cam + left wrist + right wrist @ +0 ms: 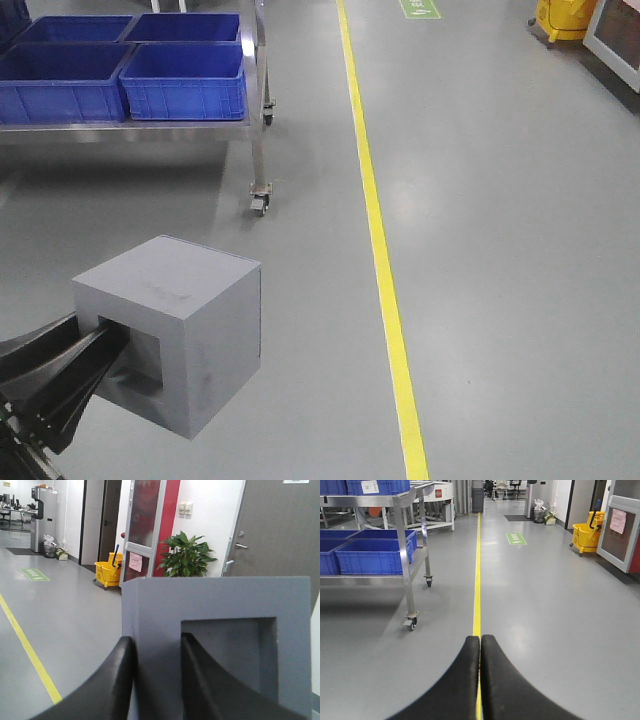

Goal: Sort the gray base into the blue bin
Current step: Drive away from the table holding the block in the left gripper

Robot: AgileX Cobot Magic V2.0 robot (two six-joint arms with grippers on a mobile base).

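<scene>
- Base (175, 325) is held above the floor, well apart from the bin (185, 100) on the rack (150, 124).
- Left hand (156, 647) clamps its wall, one finger inside the recess; right hand (480, 642) is closed and empty.
- This looks like the carry step. Next, reach over the bin and let go.

Left arm comes in from the lower left of the front view. The left gripper (156, 652) has its black fingers (112, 680) clamped across one wall of the gray base (170, 285), one finger inside the recess and one on the outer face. On the right gripper (480, 647), the tips are pressed together with nothing between, pointing forward.
</scene>
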